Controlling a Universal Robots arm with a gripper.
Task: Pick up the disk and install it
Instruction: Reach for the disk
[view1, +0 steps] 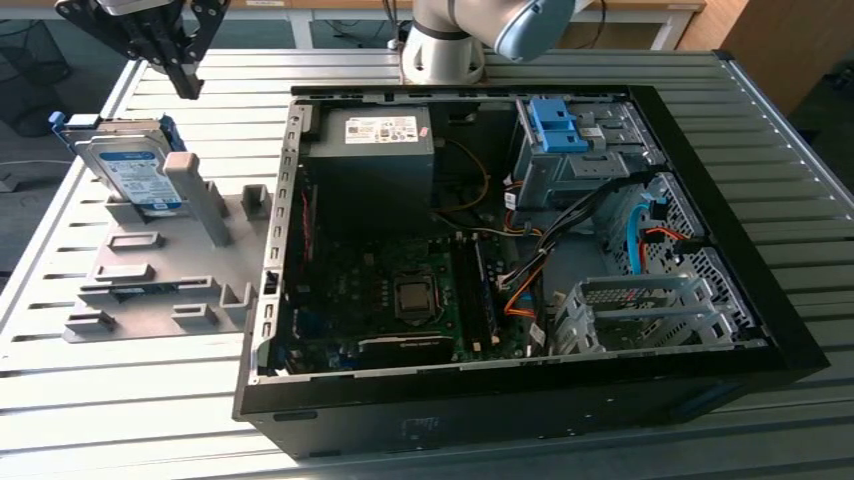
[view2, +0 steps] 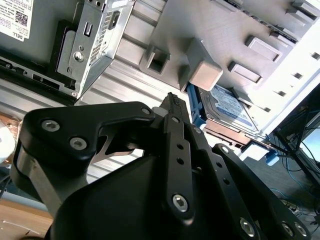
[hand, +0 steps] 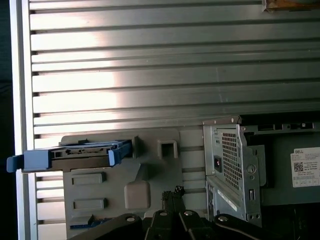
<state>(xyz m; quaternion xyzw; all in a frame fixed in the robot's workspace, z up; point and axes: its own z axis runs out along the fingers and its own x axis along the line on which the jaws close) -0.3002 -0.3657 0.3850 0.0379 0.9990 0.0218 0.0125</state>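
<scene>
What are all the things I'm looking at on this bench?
disk: one, silver with blue carrier frame, standing on edge in the holder, exterior view's left
holder: one, grey, on the table beside the computer case
computer case: one, black, lying open mid-table
power supply: one, black with white label, inside the case
motherboard: one, dark, on the case floor
drive bay: one, grey metal, inside the case
bracket: one, blue, on top of the drive bay
drive cage: one, silver, inside the case
table: one, silver, slatted
robot arm: one, silver-grey, behind the case
gripper: one, black, shut and empty, above the disk
</scene>
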